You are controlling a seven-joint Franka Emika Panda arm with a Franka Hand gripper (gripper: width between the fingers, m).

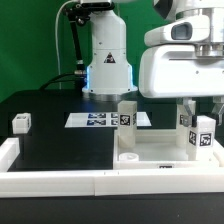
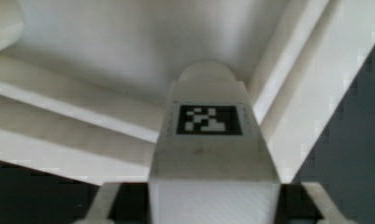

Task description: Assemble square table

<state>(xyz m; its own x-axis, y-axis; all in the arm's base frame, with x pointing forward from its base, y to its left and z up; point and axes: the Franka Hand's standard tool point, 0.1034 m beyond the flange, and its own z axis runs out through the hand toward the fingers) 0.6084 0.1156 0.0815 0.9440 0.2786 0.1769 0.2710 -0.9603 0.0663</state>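
The square table slab lies white and rimmed at the exterior view's lower right. One leg block stands at its far left corner and another at its far right. My gripper hangs over the slab's right side, shut on a third tagged leg that stands upright on the slab. In the wrist view this leg runs up between my fingers, with the gripper around it and the slab's rim beyond. A fourth leg lies loose at the far left.
The marker board lies flat in front of the robot base. Long white border rails run along the front and left edges of the black table.
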